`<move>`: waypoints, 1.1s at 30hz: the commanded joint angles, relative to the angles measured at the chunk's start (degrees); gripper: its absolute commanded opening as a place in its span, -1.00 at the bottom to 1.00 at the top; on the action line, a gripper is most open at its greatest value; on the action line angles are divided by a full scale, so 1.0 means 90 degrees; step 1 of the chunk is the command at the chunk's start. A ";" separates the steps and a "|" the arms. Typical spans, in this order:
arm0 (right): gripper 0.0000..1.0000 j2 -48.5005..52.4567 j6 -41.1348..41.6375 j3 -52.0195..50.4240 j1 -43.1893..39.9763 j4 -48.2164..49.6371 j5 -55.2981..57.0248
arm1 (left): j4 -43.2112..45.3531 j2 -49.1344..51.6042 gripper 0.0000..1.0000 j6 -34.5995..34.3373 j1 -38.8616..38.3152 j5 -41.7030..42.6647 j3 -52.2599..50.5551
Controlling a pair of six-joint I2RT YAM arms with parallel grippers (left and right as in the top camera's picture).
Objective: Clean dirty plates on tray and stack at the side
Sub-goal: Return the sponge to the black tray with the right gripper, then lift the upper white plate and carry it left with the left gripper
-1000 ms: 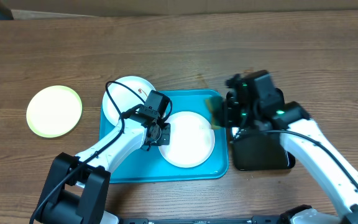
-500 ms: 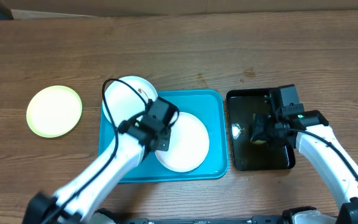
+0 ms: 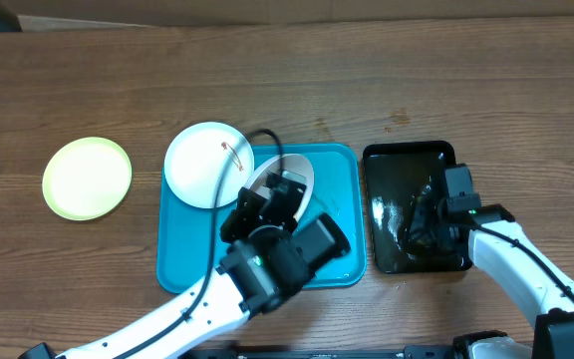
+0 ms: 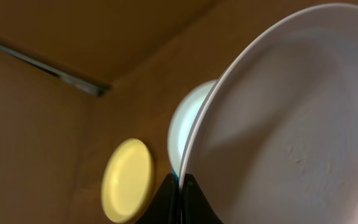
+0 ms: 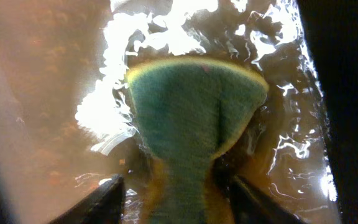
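My left gripper (image 3: 270, 196) is shut on the rim of a plain white plate (image 3: 285, 170) and holds it tilted up on edge above the turquoise tray (image 3: 339, 189). In the left wrist view its fingertips (image 4: 174, 190) pinch that plate (image 4: 291, 124) by the edge. A second white plate (image 3: 207, 165) with a small reddish smear overlaps the tray's far left corner. The yellow-green plate (image 3: 88, 178) lies on the table at the left. My right gripper (image 5: 182, 199) stands open over a green and yellow sponge (image 5: 194, 118), and its fingers are not touching the sponge.
The glossy black tray (image 3: 407, 152) stands right of the turquoise one and holds wet, brownish water (image 5: 61, 93), with the sponge lying in it. My right arm (image 3: 526, 269) reaches in from the lower right. Bare wooden table (image 3: 367, 80) runs along the back.
My left arm has lifted the white plate off the tray and tipped it up on edge. My right gripper carried the sponge to the black tray, lowered it and opened.
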 commanded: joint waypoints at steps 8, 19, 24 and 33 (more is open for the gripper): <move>0.86 -0.0005 0.0019 -0.0102 -0.0017 0.0131 -0.0182 | 0.0381 -0.0053 -0.92 0.1013 -0.0333 -0.1906 0.0136; -0.93 -0.0005 0.0015 -0.0102 -0.0017 0.0022 -0.0180 | 0.1375 -0.0056 -0.92 0.2169 -0.0333 -0.1919 0.0136; 0.66 -0.0005 0.0015 -0.0102 -0.0017 0.0049 -0.0168 | 0.1423 -0.0056 -0.92 0.2169 -0.0333 -0.1919 0.0136; -0.92 -0.0005 -0.0175 -0.0102 -0.0019 0.1049 0.0425 | 0.1469 -0.0056 -0.92 0.2062 -0.0333 -0.1401 0.0136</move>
